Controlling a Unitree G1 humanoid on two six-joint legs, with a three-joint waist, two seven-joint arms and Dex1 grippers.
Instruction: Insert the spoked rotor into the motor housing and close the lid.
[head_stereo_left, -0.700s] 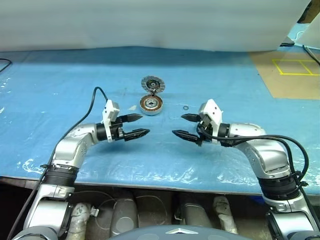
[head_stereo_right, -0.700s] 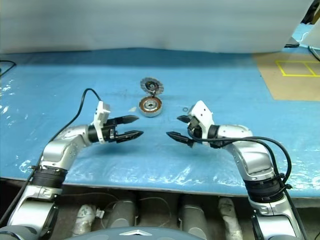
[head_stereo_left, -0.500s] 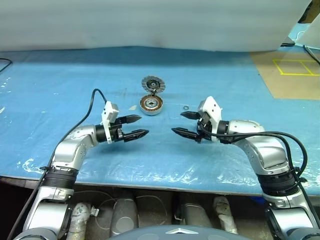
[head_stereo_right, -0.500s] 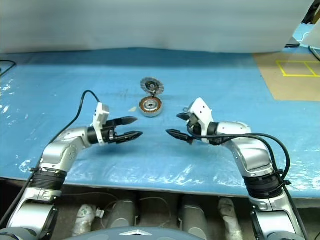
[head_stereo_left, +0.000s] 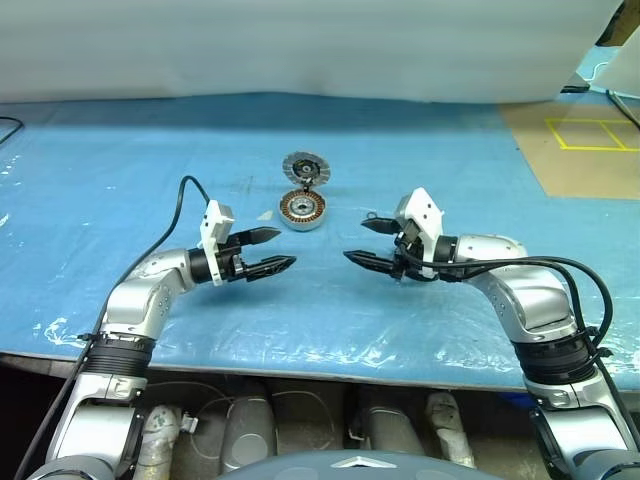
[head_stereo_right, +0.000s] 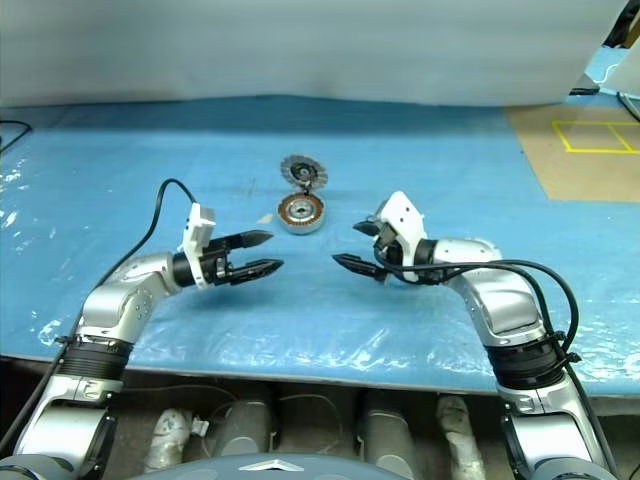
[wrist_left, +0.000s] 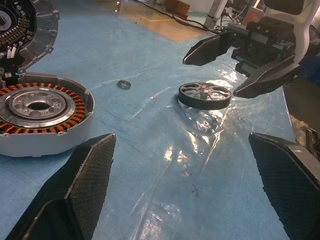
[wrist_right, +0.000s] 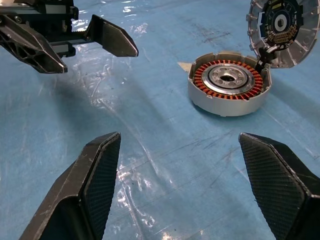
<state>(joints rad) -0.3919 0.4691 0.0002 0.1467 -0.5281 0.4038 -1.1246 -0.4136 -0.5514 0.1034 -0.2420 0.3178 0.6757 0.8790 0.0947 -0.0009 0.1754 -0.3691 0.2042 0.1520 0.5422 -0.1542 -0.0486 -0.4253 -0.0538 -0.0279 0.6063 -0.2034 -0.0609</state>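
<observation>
Hovering above the worktop (head_stereo_left: 450, 160), the left gripper (head_stereo_left: 272, 250) is seen released, its two black fingers spread wide with nothing between them. It is pointed across toward the right gripper (head_stereo_left: 362, 241), which is likewise held apart and grasps nothing; the two grippers face each other, tip toward tip, with a clear gap of blue sheet between them.

In the left wrist view, the spoked rotor (wrist_left: 205, 95) is found lying flat on the worktop, just under the fingers of the right gripper. It is not touched by them. A small thin metal ring (wrist_left: 123, 84) is seen lying on the sheet between the rotor and the motor housing (head_stereo_left: 302, 210).

The motor housing is set on the worktop beyond the two grippers, nearer the left one, and well apart from the rotor. Its ring of copper-orange windings around a silver centre is exposed from above. Its lid (head_stereo_left: 306, 168) is hinged open on the far side and stands tilted upward, with its inner face turned toward the robot.

A black cable (head_stereo_left: 183, 205) is looped up from the left wrist. The worktop is covered by a blue sheet under wrinkled clear film. At its far right a brown panel marked with yellow tape (head_stereo_left: 585, 135) is seen.
</observation>
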